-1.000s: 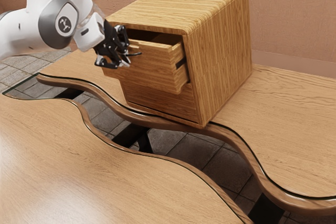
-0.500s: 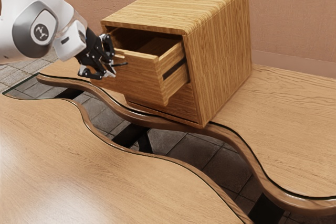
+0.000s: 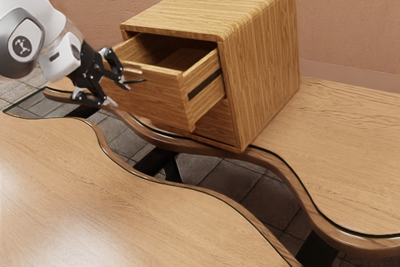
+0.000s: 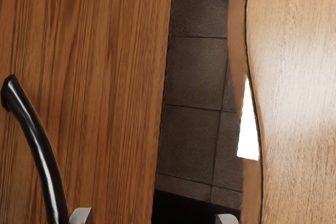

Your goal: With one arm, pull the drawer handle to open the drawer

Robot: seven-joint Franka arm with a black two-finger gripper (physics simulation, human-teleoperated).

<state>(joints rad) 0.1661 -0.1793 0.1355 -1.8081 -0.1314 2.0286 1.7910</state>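
Two drawers sit one above the other in a wooden cabinet (image 3: 256,60), which stands on a wooden table (image 3: 350,148) close to that table's wavy front edge. The upper drawer (image 3: 162,92) stands a good way out of the cabinet, reaching toward the exterior view's left, and its hollow inside shows from above. The lower drawer (image 3: 206,123) sits flush in the cabinet.

My black gripper (image 3: 114,82) is at the front face of the upper drawer, at its end nearest the exterior view's left, with my white arm coming in from that side. My fingers stand apart, one higher and one lower. The drawer's handle (image 3: 134,81) is a thin dark bar on that front face, right at my fingers.

From my wrist camera, the handle (image 4: 37,145) is a glossy black curved bar standing off the drawer's wood-grain front (image 4: 94,77). Pale fingertips (image 4: 80,216) show at the frame's edge, set wide apart, and the handle's near end lies just beside one of them. I cannot tell whether it touches.

Beyond the drawer front is dark tiled floor (image 4: 194,103), then the table's curved edge (image 4: 294,103).

A second wooden table (image 3: 75,204) with a matching wavy edge lies nearer the exterior camera, and a strip of the same tiled floor (image 3: 212,173) shows between the two tables.
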